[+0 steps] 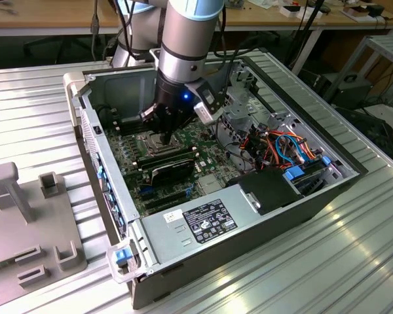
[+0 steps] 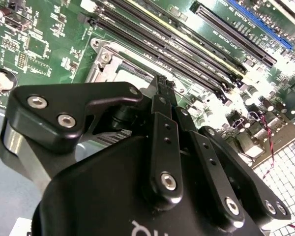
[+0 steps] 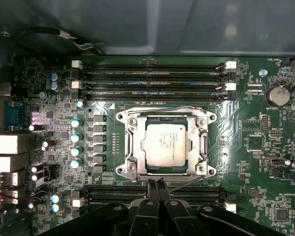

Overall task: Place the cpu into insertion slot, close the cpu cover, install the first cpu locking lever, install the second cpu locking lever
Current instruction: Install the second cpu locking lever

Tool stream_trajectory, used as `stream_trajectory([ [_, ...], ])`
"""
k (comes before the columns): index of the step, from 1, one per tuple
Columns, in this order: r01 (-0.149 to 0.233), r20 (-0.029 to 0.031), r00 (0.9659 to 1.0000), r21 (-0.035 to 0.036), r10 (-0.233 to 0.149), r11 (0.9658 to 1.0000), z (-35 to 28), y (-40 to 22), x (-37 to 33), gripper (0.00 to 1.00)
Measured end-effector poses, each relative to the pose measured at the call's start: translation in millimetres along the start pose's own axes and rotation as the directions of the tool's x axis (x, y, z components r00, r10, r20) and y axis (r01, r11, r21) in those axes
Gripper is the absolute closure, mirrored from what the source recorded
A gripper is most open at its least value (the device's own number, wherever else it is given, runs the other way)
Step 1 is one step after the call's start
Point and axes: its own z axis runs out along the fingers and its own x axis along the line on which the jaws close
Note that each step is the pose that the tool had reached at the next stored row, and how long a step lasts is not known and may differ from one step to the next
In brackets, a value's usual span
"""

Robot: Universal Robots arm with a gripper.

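**Silver chip seated, frame down, gripper at the socket's edge**

Silver-grey metal marks the cpu (image 3: 163, 144), which lies flat and square inside the insertion slot (image 3: 122, 118) at the middle of the green motherboard (image 3: 265, 157) in the first wrist view. The cpu cover (image 3: 202, 140) lies down over it, its thin metal frame running around the chip so that the chip's top shows through the large window. A thin wire lever (image 3: 179, 108) runs along the 12 o'clock side of the frame; another thin wire (image 3: 184, 183) slants off past the 6 o'clock side, and whether either one is latched is hard to tell from here.

The gripper (image 3: 155, 183) sits at the socket's 6 o'clock edge in that view, its two black fingers (image 3: 150, 189) pressed together with no gap between the tips and nothing held between them. The tips are just beside the frame's rim, perhaps touching the wire there. In the second wrist view the gripper (image 2: 162, 81) shows from behind, tips closed over the socket's rim, with long black memory slots (image 2: 187, 59) beyond.

In the exterior view the arm (image 1: 187, 39) reaches down into the open computer case (image 1: 281, 216) on a ribbed metal table (image 1: 354, 261), the gripper (image 1: 165, 139) low over the socket (image 1: 149, 142). A grey fixture (image 1: 26, 216) stands at the table's 9 o'clock side.
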Motion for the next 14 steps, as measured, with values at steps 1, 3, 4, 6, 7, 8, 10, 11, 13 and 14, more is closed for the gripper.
stream_trajectory([
  [1, 0.0, 0.0, 1.0, -0.0001, 0.0, 1.0, 0.0, 0.0, -0.4, 0.89],
  [3, 0.0, 0.0, 1.0, -0.0001, 0.0, 1.0, 0.0, 0.0, -0.5, 0.89],
  [4, 0.0, 0.0, 1.0, -0.0001, 0.0, 1.0, 0.0, 0.0, -0.5, 0.89],
  [6, 0.0, 0.0, 1.0, -0.0001, 0.0, 1.0, 0.0, 0.0, -0.6, 0.89],
  [7, 0.0, 0.0, 1.0, -0.0001, 0.0, 1.0, 0.0, 0.0, -0.6, 0.89],
  [8, 0.0, 0.0, 1.0, -0.0001, 0.0, 1.0, 0.0, 0.0, -0.6, 0.89],
  [10, 0.0, 0.0, 1.0, -0.0001, 0.0, 1.0, 0.0, 0.0, -0.6, 0.89],
  [11, 0.0, 0.0, 1.0, 0.0, 0.0, 1.0, 0.0, 0.0, -0.7, 0.89],
  [13, 0.0, 0.0, 1.0, -0.0001, 0.0, 1.0, 0.0, 0.0, -1.0, 0.89],
  [14, 0.0, 0.0, 1.0, 0.0, 0.0, 1.0, 0.0, 0.1, -3.4, 0.89],
])
